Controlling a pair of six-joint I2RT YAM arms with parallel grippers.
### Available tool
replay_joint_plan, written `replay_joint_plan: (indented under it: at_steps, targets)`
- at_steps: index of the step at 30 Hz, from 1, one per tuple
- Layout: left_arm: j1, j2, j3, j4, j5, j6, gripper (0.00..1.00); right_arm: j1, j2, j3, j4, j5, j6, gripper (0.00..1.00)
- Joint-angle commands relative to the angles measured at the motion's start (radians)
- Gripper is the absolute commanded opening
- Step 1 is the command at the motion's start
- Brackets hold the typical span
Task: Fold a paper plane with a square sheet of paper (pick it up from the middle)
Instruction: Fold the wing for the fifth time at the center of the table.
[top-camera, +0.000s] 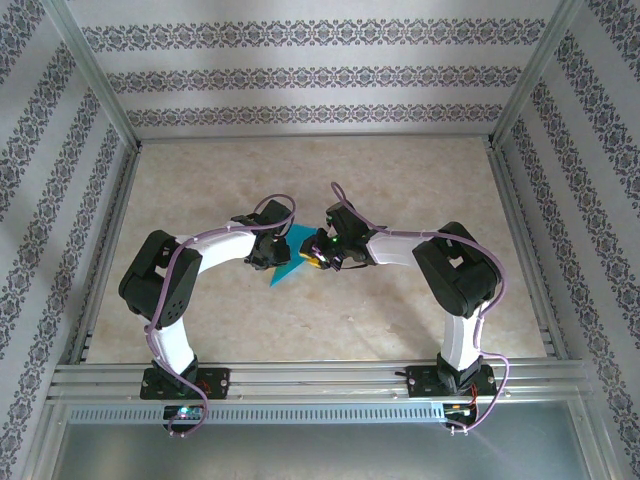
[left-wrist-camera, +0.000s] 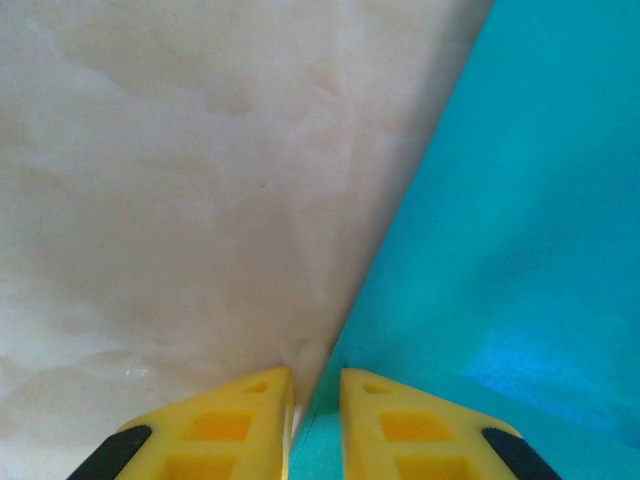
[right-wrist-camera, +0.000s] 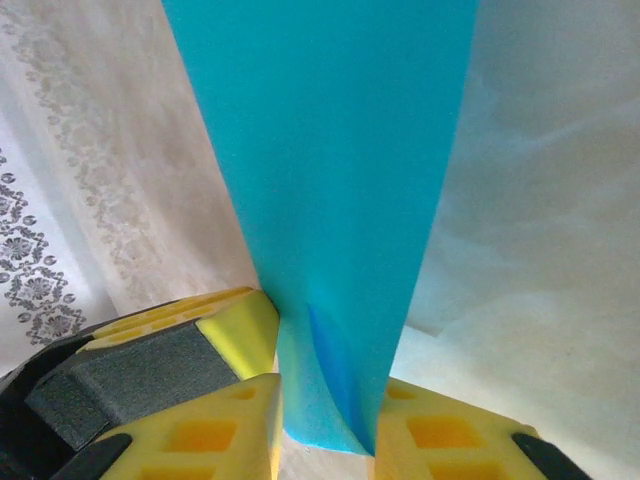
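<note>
Paper (top-camera: 287, 270), teal: sitting at mid-table (top-camera: 400, 180) between both arms, the left gripper (left-wrist-camera: 317, 390) at its edge with fingers a narrow gap apart, the right gripper (right-wrist-camera: 328, 395) bracketing a curled fold that is filling its wider gap, actual clamping impossible to tell.

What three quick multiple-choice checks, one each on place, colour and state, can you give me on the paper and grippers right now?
1. Where does the teal paper lie?
A) mid-table, between the left gripper and the right gripper
B) in the far left corner
C) beside the right arm's base

2. What colour are the left gripper's fingers?
A) red
B) yellow
C) white

3. How do the left gripper's jaws stand?
A) spread wide
B) clamped around a cup
C) close together, with a narrow gap

Answers: 1 A, the top view shows it between them; 2 B, yellow in the wrist view; 3 C, a slit remains, with the paper's edge running into it.
</note>
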Motion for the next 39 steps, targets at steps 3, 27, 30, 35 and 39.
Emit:
replay_joint_plan:
  at_steps: [3,27,30,35,39]
  targets:
    - [0.009,0.019,0.007,-0.041,-0.013,0.000,0.20,-0.023,0.050,0.021,0.026,-0.028,0.014,0.25]
    - [0.010,-0.147,0.044,-0.035,-0.013,0.085,0.34,-0.062,-0.087,-0.074,0.055,0.083,-0.021,0.03]
    - [-0.006,-0.222,-0.006,0.080,0.056,0.153,0.45,-0.068,-0.163,-0.123,0.038,0.147,-0.015,0.03]
    - [-0.090,-0.306,-0.133,0.329,0.116,0.335,0.64,-0.078,-0.263,-0.207,0.013,0.239,0.045,0.03]
    - [-0.139,-0.316,-0.212,0.503,0.166,0.454,0.69,-0.091,-0.315,-0.272,0.019,0.280,0.137,0.02]
